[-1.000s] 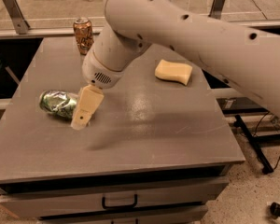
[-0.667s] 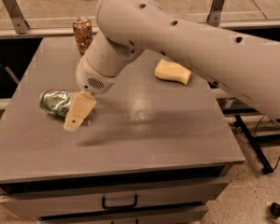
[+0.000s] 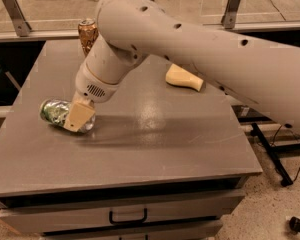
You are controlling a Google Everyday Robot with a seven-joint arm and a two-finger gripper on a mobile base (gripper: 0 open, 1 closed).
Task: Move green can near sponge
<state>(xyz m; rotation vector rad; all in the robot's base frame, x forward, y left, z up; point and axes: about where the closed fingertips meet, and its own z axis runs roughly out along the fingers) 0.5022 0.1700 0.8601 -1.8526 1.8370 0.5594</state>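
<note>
The green can [image 3: 55, 112] lies on its side at the left of the grey table [image 3: 150, 149], dented and shiny. My gripper [image 3: 78, 118] reaches down from the big white arm and sits over the can's right end, one tan finger [image 3: 79, 117] covering it. The sponge [image 3: 183, 77], pale yellow, lies at the table's back right, well apart from the can.
An upright orange-brown can [image 3: 88, 34] stands at the table's back edge, behind the arm. A glass railing runs behind the table. Drawers with a handle [image 3: 128, 217] sit below the front edge. A stand's black legs are on the floor at right.
My gripper has moved left and down, from just beside the green can to over its right end. The can and sponge have not moved.
</note>
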